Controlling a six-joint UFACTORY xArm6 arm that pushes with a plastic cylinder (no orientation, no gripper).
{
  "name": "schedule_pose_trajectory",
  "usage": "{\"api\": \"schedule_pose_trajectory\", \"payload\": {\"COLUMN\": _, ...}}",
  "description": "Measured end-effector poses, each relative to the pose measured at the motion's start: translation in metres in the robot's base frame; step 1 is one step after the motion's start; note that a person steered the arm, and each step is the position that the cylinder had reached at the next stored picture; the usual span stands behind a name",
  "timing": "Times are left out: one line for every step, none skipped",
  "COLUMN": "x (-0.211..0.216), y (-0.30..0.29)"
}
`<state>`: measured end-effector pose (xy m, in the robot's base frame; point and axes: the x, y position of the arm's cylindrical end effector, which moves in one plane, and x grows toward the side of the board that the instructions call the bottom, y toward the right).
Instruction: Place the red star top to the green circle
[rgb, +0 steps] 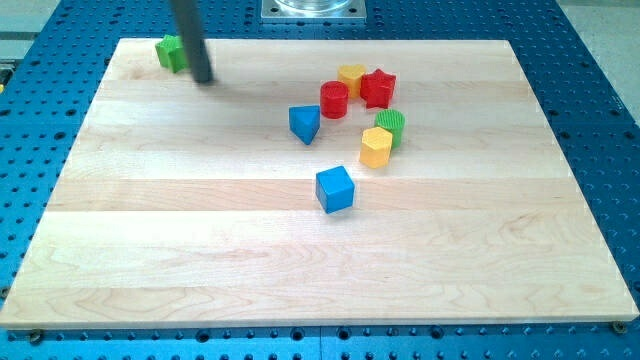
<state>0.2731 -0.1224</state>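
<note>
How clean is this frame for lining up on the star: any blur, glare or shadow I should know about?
Camera view: my rod is motion-smeared and soft, so my tip is only roughly placed, beside the green block at the view's top left. The red star and green circle are sharp. Lighting is even, with no glare on the wooden board; the blocks cast only faint, short shadows.

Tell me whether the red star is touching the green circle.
Apart. The camera view shows bare wood between the red star and the green circle, which sits lower in the view against the yellow hexagon.
</note>
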Motion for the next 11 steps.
{"api": "schedule_pose_trajectory", "payload": {"x": -0.009, "y": 0.103}}
{"api": "schedule_pose_trajectory", "payload": {"x": -0.032, "y": 0.208}}
{"api": "schedule_pose_trajectory", "payload": {"x": -0.016, "y": 0.171}}
{"api": "schedule_pose_trajectory", "payload": {"x": 0.046, "y": 0.121}}
{"api": "schedule_pose_trajectory", "payload": {"x": 0.099, "y": 0.127}}
{"api": "schedule_pose_trajectory", "payload": {"x": 0.072, "y": 0.128}}
{"api": "schedule_pose_trajectory", "payload": {"x": -0.003, "y": 0.139}}
{"api": "schedule_pose_trajectory", "payload": {"x": -0.015, "y": 0.184}}
{"api": "schedule_pose_trajectory", "payload": {"x": 0.026, "y": 0.184}}
{"api": "schedule_pose_trajectory", "payload": {"x": 0.075, "y": 0.181}}
{"api": "schedule_pose_trajectory", "payload": {"x": 0.101, "y": 0.265}}
